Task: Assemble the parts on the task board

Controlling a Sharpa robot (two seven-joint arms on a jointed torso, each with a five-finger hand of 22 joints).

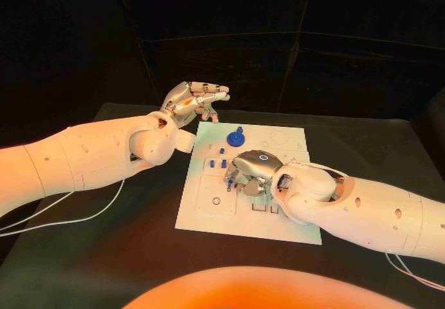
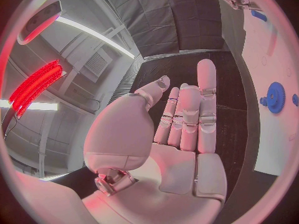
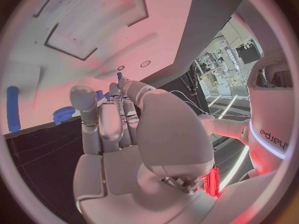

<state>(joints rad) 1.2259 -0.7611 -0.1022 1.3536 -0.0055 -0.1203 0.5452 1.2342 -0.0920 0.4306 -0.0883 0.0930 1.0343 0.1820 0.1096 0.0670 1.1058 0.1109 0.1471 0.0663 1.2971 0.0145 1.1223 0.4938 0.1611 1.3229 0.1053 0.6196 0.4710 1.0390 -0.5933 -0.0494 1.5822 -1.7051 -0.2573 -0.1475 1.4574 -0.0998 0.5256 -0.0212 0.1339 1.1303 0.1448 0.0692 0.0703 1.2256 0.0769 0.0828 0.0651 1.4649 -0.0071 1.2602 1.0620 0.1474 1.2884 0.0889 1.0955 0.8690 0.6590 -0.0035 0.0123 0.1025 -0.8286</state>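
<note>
Centrally, right silver hand (image 1: 252, 172) presses fingers down on white task board (image 1: 278, 228) by small blue parts (image 1: 218, 163), grip unclear. Upper left, left hand (image 1: 193, 100) raised, empty, fingers together; its wrist cam shows blue gear (image 2: 274, 97).

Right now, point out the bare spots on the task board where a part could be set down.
The task board is bare along its near edge and beside the small ring hole at its left. The far right corner past the blue gear is free too. The middle is crowded: the right hand hangs over small blue parts.
</note>
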